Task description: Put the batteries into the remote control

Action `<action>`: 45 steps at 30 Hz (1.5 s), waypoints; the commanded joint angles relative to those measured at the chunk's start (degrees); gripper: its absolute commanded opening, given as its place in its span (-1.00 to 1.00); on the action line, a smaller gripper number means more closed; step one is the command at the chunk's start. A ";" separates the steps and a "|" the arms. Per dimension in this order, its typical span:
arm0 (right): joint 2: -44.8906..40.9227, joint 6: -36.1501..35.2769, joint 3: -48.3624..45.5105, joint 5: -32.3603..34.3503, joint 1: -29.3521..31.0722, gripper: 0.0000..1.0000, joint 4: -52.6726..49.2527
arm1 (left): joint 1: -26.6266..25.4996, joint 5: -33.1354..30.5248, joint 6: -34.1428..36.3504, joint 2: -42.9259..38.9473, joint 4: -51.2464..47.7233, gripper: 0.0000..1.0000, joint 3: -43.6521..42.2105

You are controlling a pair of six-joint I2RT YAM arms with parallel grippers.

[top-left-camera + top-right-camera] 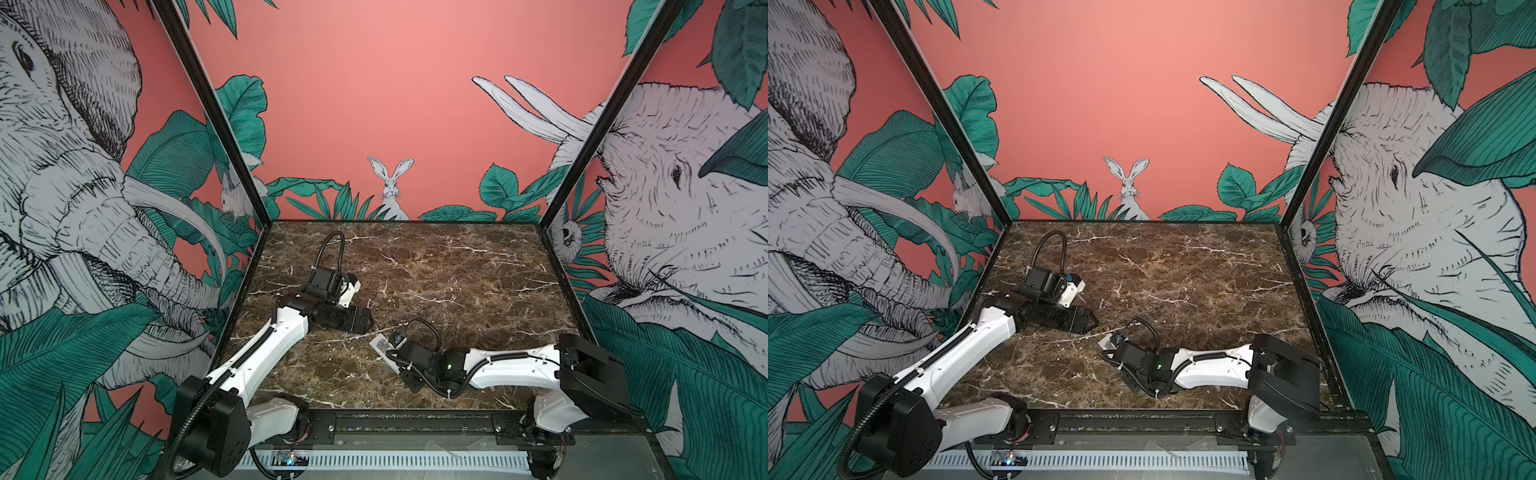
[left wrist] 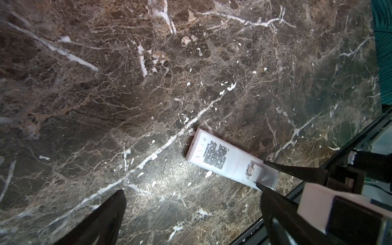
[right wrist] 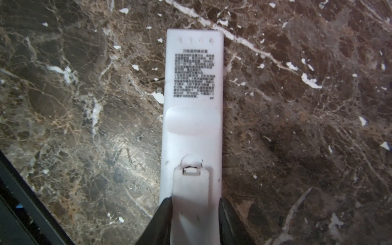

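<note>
The remote control [image 3: 193, 118] lies back-up on the marble table, with printed text near its far end and its small white cover latched in place. It also shows in both top views [image 1: 379, 343] [image 1: 1106, 341] and in the left wrist view [image 2: 220, 157]. My right gripper [image 3: 195, 201] straddles the remote's cover end, one finger close on each side. Whether the fingers press on it does not show. My left gripper [image 2: 191, 188] is open over bare marble, away from the remote. The batteries are out of view.
The brown marble table [image 1: 457, 270] stretches back to the painted walls. A black rail [image 1: 415, 419] runs along the front edge, just below the right arm [image 1: 511, 365]. The left arm [image 1: 266, 349] reaches in from the front left.
</note>
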 commanded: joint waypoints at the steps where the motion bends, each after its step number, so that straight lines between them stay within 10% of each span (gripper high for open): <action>1: -2.94 -0.62 -0.65 1.19 0.29 -0.17 -0.95 | 0.49 0.47 0.37 -0.66 -0.40 0.99 0.26; 27: 4.63 0.08 1.51 -5.94 -2.44 -0.79 -1.55 | 0.46 0.39 0.05 -2.97 -0.54 0.99 -0.48; 37: -0.38 -0.89 2.77 -3.00 -2.44 0.03 -5.25 | 0.51 -0.50 -0.07 -3.34 -0.62 0.99 -0.37; 45: 2.15 -0.14 3.09 -3.25 -2.26 0.28 -6.15 | 0.52 -0.76 -0.17 -3.68 -0.71 0.99 -0.37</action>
